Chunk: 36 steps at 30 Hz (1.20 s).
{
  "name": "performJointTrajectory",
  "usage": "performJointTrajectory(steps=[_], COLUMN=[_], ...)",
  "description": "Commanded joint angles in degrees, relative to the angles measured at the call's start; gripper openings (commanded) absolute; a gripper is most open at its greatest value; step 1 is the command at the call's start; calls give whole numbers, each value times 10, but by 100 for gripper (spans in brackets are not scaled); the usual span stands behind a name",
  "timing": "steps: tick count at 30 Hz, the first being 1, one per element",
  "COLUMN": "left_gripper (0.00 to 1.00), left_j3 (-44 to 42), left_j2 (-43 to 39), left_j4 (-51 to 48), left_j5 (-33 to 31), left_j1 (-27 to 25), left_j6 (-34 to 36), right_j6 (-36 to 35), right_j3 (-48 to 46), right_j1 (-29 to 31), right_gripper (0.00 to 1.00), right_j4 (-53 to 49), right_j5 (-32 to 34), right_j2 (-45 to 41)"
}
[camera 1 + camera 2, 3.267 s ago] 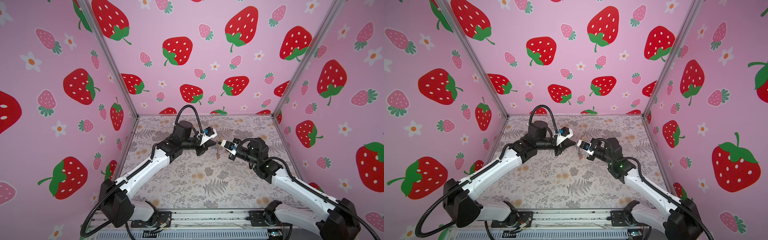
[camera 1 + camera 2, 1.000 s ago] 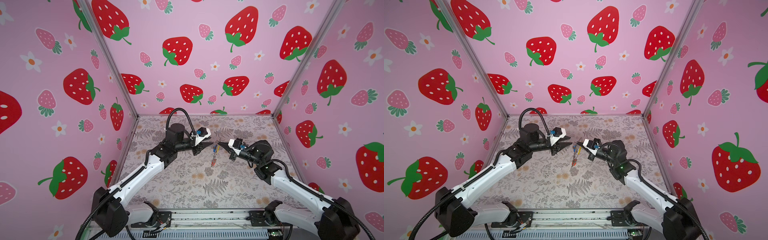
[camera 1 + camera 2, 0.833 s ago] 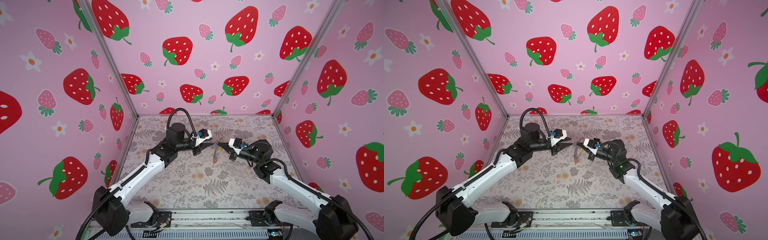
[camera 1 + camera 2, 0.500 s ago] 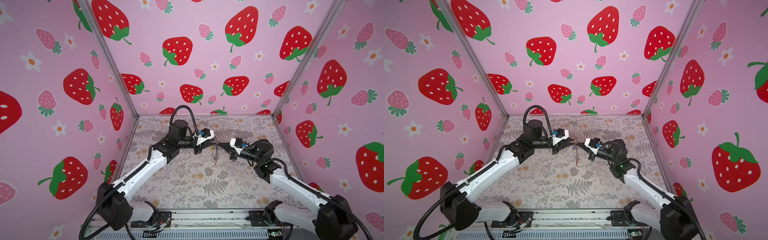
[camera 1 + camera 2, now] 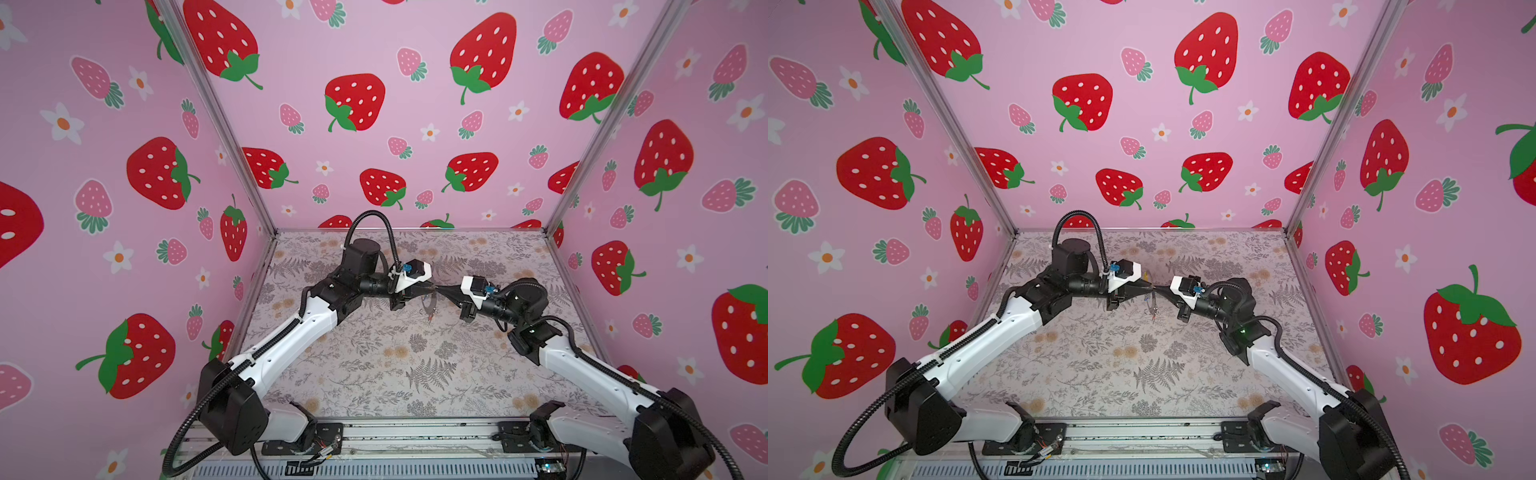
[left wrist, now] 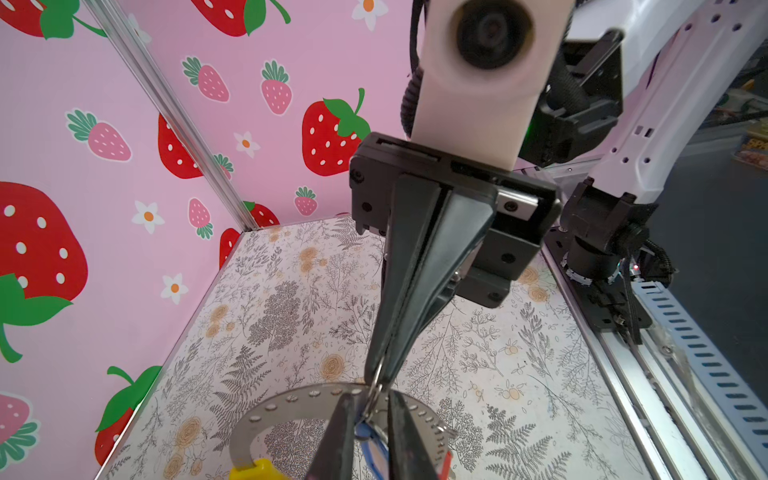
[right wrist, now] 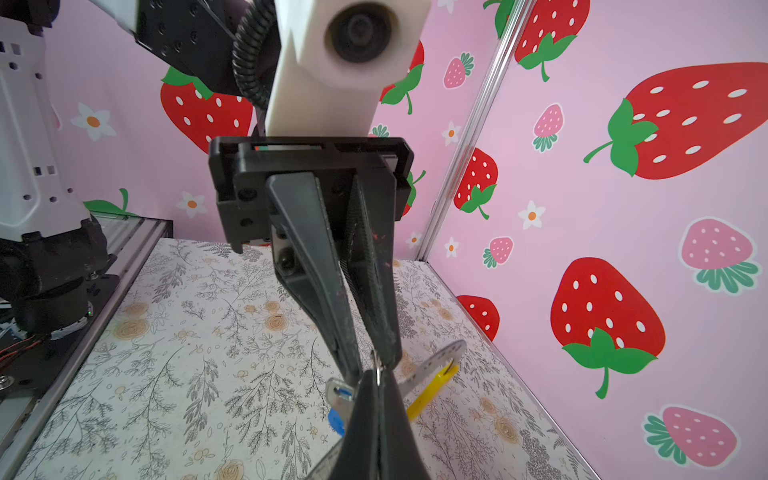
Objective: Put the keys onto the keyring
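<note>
change: left gripper (image 7: 374,362) has come in from 9 o'clock and now sits tip to tip with right gripper (image 6: 375,370). A second ago it stood clear of the bundle with its jaws wider.
left jaws: narrowed to a slit on either side of the small wire ring (image 6: 376,384). Can't tell if they bite yet.
right jaws: together, reaching in from 3 o'clock. They pinch the top of the bundle, where the small wire ring meets the rim of the keyring (image 6: 291,401).
keyring: off the counter (image 5: 374,374). In both top views it hangs from the meeting tips toward 6 o'clock, just 12 o'clock of counter centre. The yellow section (image 7: 432,390) sits partway round the rim from the pinch.
keys (image 7: 340,394): in the same hanging bundle, with blue tag (image 7: 336,417) and red tag (image 6: 446,463) below the tips. Can't tell whether either is threaded on the rim.
meaning: looks like a second grip being set up, so one arm can hold the hoop while the other works a key along it. Threading reads as about to start, not finished.
risk: the wire is thin and the target small. An off-centre clamp could twist the small wire ring out of the right pinch and drop the bundle.
</note>
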Motion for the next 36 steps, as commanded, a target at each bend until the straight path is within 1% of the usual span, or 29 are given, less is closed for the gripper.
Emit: performJointTrajectory(steps=[1,6,7,8,12,13,14,17,21,24,28,30,33,36], left_gripper=[14,7,2,0,0,0,0,0,0,0,0,0,0,0], left_j3=[32,38,40,41,55,60,67,98,153,192,232,247,266,275], left_j2=[8,12,12,12,15,17,18,26,42,53,65,71,83,88], left_j4=[-25,-38,-38,-38,-54,-62,-73,-125,-216,-272,-324,-339,-360,-364], left_j5=[13,9,9,7,5,4,0,-20,-65,-101,-156,-186,-229,-255], left_j1=[-6,-9,-9,-9,-11,-12,-11,-14,-21,-28,-45,-56,-74,-86], left_j6=[25,34,35,35,39,41,42,54,83,100,122,128,139,144], right_j6=[8,10,10,11,9,6,0,-27,-101,-153,-192,-191,-175,-166], right_j3=[12,11,10,10,10,12,12,16,43,70,96,104,104,104], right_j1=[-3,-5,-5,-6,-7,-7,-8,-10,-13,-14,-14,-14,-14,-14], right_gripper=[0,0,0,0,0,3,9,22,29,30,29,27,23,22], right_j4=[31,34,34,34,28,21,13,-22,-118,-189,-246,-253,-236,-230], right_j5=[-19,-21,-22,-23,-17,-12,-3,33,63,79,82,68,51,34], right_j2=[2,2,2,4,5,4,3,-11,-28,-38,-42,-43,-42,-37])
